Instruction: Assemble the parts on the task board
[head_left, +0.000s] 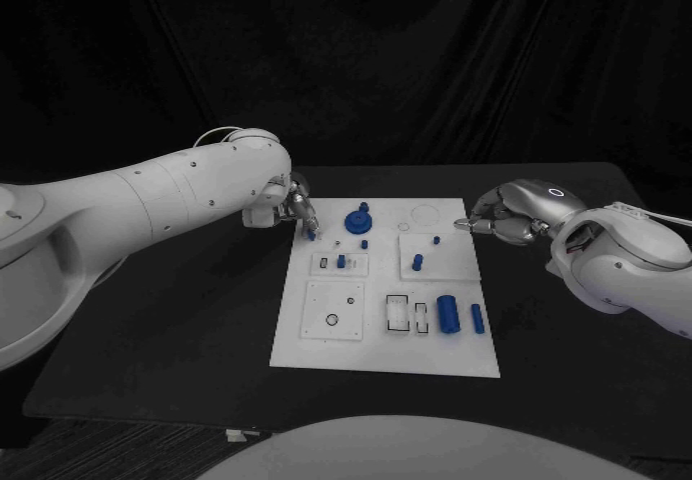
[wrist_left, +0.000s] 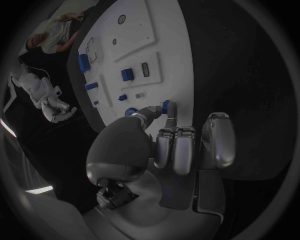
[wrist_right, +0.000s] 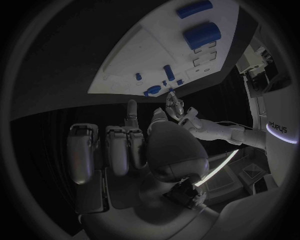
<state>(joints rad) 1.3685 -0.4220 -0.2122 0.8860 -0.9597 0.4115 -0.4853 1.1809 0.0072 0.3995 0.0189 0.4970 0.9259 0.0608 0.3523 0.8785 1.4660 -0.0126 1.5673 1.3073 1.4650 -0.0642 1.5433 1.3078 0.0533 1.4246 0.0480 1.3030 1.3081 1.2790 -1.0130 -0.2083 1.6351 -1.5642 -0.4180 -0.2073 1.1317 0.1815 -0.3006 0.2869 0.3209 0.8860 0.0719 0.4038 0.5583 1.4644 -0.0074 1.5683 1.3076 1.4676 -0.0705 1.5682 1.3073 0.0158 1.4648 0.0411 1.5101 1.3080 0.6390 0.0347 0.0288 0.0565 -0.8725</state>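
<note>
Looking down at the desk (head_left: 173, 300), I see my left hand (head_left: 293, 205) pinching a small blue part (wrist_left: 165, 106) at the white task board's (head_left: 387, 355) far left corner, while my right hand (head_left: 498, 217), fingers curled on nothing, hovers at its far right edge.
</note>
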